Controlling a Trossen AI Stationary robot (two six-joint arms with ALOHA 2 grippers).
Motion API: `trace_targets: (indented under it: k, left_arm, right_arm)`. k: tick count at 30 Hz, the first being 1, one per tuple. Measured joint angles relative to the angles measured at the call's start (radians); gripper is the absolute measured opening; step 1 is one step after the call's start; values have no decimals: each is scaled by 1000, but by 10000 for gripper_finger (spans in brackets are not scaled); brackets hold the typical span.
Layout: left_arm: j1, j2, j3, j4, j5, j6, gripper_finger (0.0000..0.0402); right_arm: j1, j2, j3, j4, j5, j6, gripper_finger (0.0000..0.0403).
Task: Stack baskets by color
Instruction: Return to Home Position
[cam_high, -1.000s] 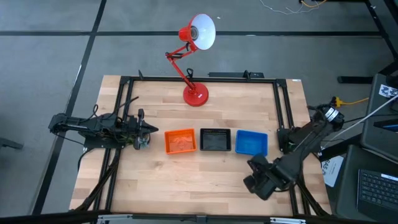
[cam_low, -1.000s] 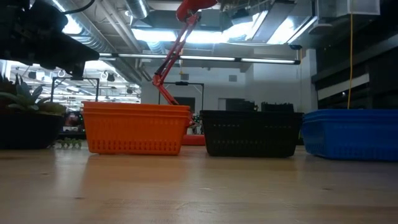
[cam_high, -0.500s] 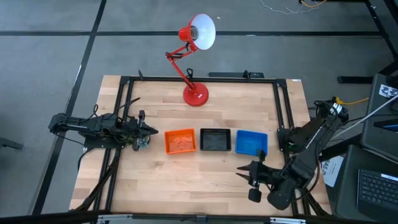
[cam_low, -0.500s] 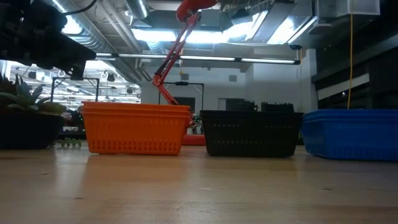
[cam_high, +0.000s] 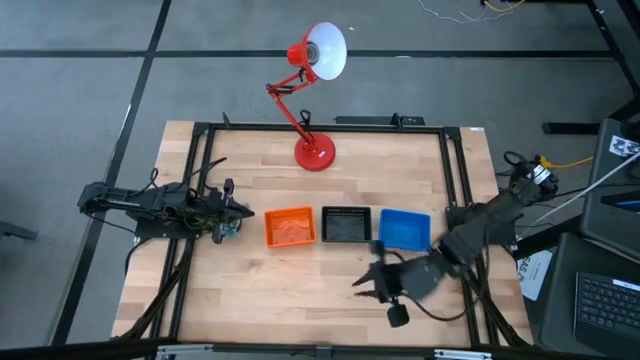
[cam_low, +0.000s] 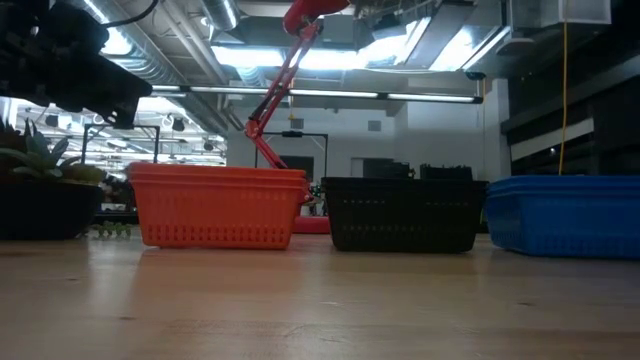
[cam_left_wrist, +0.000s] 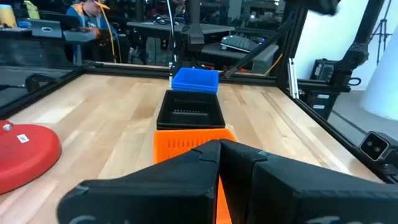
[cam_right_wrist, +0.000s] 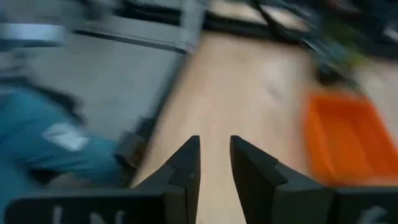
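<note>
From above, the left arm reaches in across the table's left side. Its left gripper (cam_high: 240, 212) points at the row of baskets and stops just short of it. The right arm reaches in from the right edge and bends across the front of the table. The right gripper (cam_high: 365, 283) hangs over bare wood in front of the row, with its fingers a little apart and empty. The orange stack (cam_high: 291, 226), black stack (cam_high: 346, 225) and blue stack (cam_high: 405, 229) sit side by side mid-table, nearly touching. A red lamp (cam_high: 312, 150) stands behind them.

At table height the orange stack (cam_low: 220, 205), black stack (cam_low: 402, 213) and blue stack (cam_low: 565, 215) stand upright in a line. The left arm (cam_low: 60, 60) hangs dark above the orange end.

Past the left gripper (cam_left_wrist: 219, 152), whose fingers press together on nothing, the orange stack (cam_left_wrist: 193, 140) is nearest. The black stack (cam_left_wrist: 189, 111) and blue stack (cam_left_wrist: 194, 79) follow behind it, and the lamp's base (cam_left_wrist: 25, 152) sits off to one side.

Past the right gripper (cam_right_wrist: 214, 143), a narrow gap shows wood between its fingers (cam_right_wrist: 186, 165). The orange stack (cam_right_wrist: 339, 140) lies beyond.
</note>
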Motion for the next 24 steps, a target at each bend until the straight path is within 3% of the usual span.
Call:
trace_targets:
  k: [4, 7, 11, 15, 19, 24]
  left_arm:
    - [0, 0, 0, 0, 0, -1, 1]
    - [0, 0, 0, 0, 0, -1, 1]
    - [0, 0, 0, 0, 0, -1, 1]
    - [0, 0, 0, 0, -1, -2, 1]
    - [0, 0, 0, 0, -1, -2, 1]
    - [0, 0, 0, -1, -1, -2, 1]
  right_arm:
    - [-166, 0, -79, 254, -446, -231, 88]
    - [-271, 0, -167, 367, -612, -214, 88]
    - [-372, -38, -282, 469, -623, -170, 88]
    - [-428, -177, -465, 565, -624, -199, 88]
    - [-481, -454, -719, 646, -625, -216, 88]
    - [-533, -838, -1000, 622, -622, -214, 88]
